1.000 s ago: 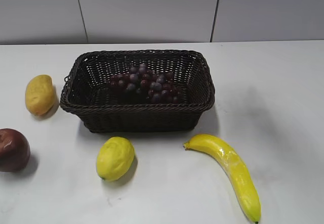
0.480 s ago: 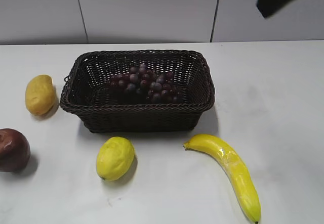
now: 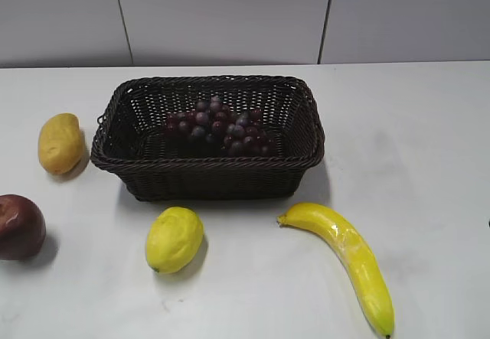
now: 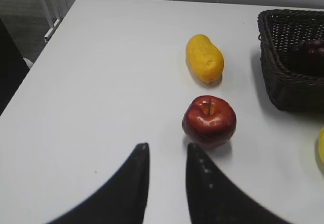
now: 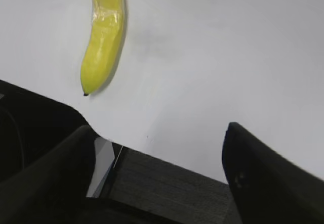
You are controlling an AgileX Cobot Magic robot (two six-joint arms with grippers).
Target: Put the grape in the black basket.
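Note:
The grape (image 3: 218, 125), a dark red-purple bunch, lies inside the black basket (image 3: 207, 163) at the table's back middle. The basket's corner (image 4: 283, 82) and a bit of the grape (image 4: 314, 47) show at the right edge of the left wrist view. My left gripper (image 4: 167, 145) hovers over the table's left part, just short of the red apple, its fingers a little apart and empty. My right gripper (image 5: 157, 128) is wide open and empty over the table's front edge, near the banana's tip. Neither gripper shows in the exterior view.
A yellow mango (image 3: 60, 142) lies left of the basket and a dark red apple (image 3: 19, 226) at the front left. A lemon (image 3: 174, 239) and a banana (image 3: 348, 256) lie in front of the basket. The table edge (image 5: 167, 155) drops off below the right gripper.
A dark part of the right arm showed at the top right of the exterior view half a second ago and is now out of that view. The grape and basket have not moved.

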